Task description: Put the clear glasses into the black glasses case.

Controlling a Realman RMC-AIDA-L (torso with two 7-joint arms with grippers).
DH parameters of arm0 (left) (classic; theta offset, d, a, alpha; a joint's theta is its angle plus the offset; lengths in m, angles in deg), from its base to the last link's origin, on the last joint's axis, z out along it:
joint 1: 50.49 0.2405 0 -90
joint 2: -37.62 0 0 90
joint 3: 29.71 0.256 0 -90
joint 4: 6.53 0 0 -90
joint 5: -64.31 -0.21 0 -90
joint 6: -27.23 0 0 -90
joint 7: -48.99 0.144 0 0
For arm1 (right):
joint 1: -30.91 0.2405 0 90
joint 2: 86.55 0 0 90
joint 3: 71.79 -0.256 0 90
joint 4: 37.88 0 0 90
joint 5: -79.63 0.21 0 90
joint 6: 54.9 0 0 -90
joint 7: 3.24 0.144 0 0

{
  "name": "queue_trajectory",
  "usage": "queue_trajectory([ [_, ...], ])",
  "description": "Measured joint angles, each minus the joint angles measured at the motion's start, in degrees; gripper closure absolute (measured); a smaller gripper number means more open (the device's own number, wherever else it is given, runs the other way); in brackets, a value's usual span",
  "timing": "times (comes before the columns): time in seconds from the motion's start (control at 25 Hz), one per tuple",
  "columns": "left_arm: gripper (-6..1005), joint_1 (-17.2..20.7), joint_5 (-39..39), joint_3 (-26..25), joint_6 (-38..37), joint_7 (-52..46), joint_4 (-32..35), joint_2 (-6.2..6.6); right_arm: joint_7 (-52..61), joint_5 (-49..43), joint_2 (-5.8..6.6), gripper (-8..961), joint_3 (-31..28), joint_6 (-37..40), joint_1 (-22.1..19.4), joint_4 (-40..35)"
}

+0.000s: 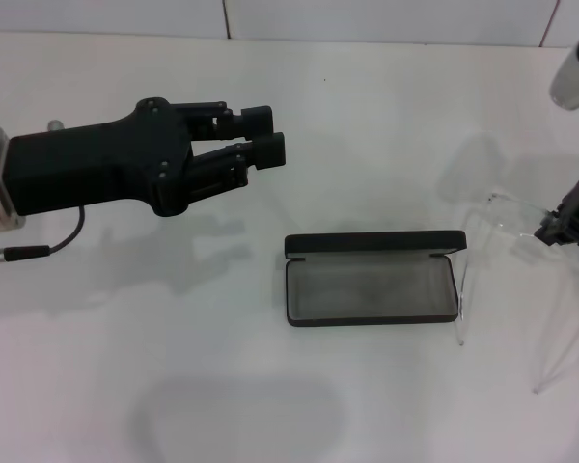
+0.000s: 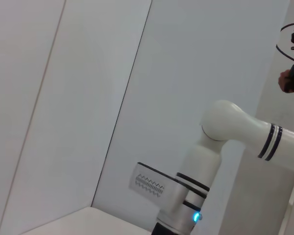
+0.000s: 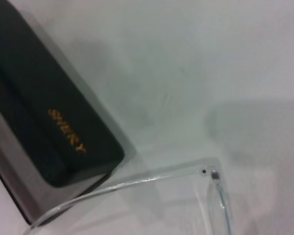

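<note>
The black glasses case (image 1: 372, 311) lies open at the table's middle, grey lining up, its lid standing along the far side. In the right wrist view the lid's orange lettering shows on the case (image 3: 49, 127). The clear glasses (image 1: 507, 210) are at the right, arms unfolded and pointing toward the near edge. One arm runs past the case's right end. My right gripper (image 1: 563, 228) is shut on the front of the frame at the picture's right edge. A clear arm and hinge of the glasses (image 3: 206, 171) show close up. My left gripper (image 1: 263, 137) hovers left of and behind the case, part open and holding nothing.
The white table (image 1: 222, 386) extends around the case, with a white wall along the far side. The left wrist view shows wall panels and the white right arm (image 2: 235, 127).
</note>
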Motion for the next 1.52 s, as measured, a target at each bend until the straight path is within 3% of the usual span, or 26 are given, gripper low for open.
queue_trajectory([
  [0.24,651,-0.39,0.03,0.00,-0.09,0.00,0.01,0.01,-0.84,1.97,0.03,831,-1.15,4.84,-4.06,-8.49],
  [0.6,653,-1.41,1.32,0.31,-1.92,-0.24,0.04,0.00,-8.82,14.71,0.48,833,-19.34,18.75,-7.44,-17.00],
  [0.68,654,-1.54,2.14,0.37,-2.85,-0.31,0.05,-0.01,-9.81,16.64,0.59,834,-21.08,19.63,-7.70,-17.30],
  [0.8,655,-2.07,5.76,0.97,-6.79,-0.43,0.05,-0.15,-14.30,27.50,0.43,835,-25.79,21.51,-9.69,-17.51],
  [1.08,690,-3.93,12.99,7.37,-8.84,-0.17,0.04,-0.24,-19.73,44.14,-1.09,835,-22.64,21.32,-12.31,-13.97],
  [1.32,732,-5.47,14.08,9.32,-8.81,0.65,-1.93,-0.41,-25.28,51.23,-1.05,835,-17.80,20.07,-8.78,-2.28],
  [1.44,894,-6.43,14.17,10.10,-8.81,1.95,-3.89,-0.39,-27.58,52.13,-1.26,834,-16.49,19.23,-6.17,2.95],
  [1.52,894,-6.63,14.17,10.16,-8.81,2.42,-4.64,-0.39,-28.02,52.60,-1.26,834,-16.32,18.91,-5.56,3.97],
])
